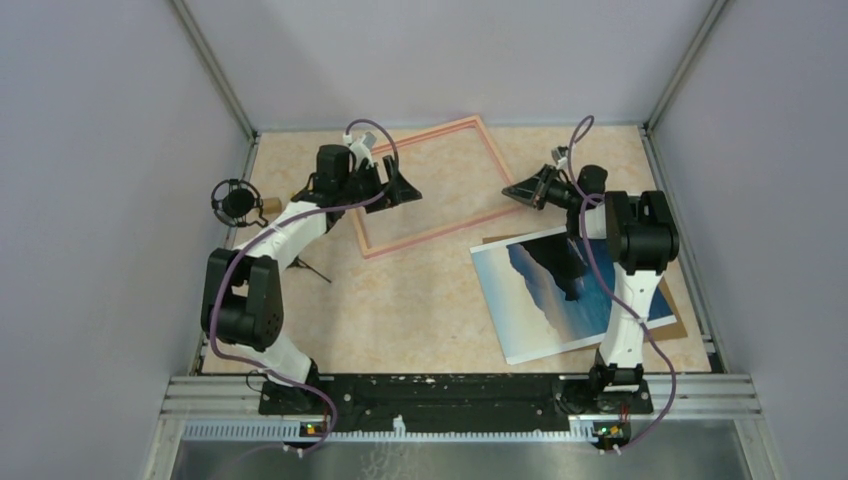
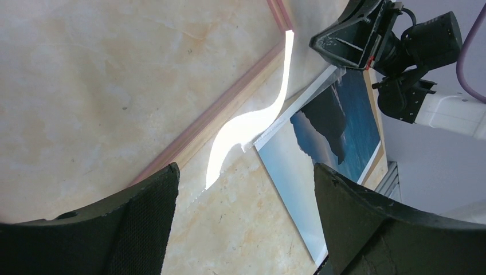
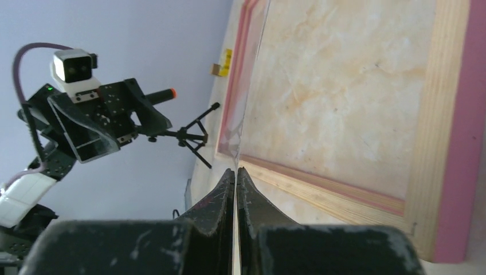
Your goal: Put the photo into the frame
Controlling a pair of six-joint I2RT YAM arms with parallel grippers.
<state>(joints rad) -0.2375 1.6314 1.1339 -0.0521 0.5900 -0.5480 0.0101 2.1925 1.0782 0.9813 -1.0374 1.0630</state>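
Salmon-pink and open in the middle, the frame [image 1: 440, 236] lies flat on the marbled surface [image 1: 420, 320] in the top view, with only bare surface showing inside its rails. The photo [image 1: 560, 290] lies picture-up just off the frame's near right corner, resting on the brown backing board [image 1: 672, 320] — so it is not yet in place. The left hand [image 1: 400, 188] hangs over the frame's left end and the right hand [image 1: 522, 190] sits at its right rail. They flank the frame, probably to deal with whatever covers the opening.

From the left wrist, the left hand's fingers are spread wide with nothing between them, poised above the frame's near rail. A bright streak of glare runs from that rail toward the right hand, and a thin pale edge leads down beside it — this seems to be a clear pane [image 2: 252, 123], though it is hard to make out.

From the right wrist, the right hand's fingers are pressed together on that thin sheet, which is seen edge-on rising over the frame. Held up this way, the pane would leave the opening free for the photo. The left hand looks placed to take the pane's other side.
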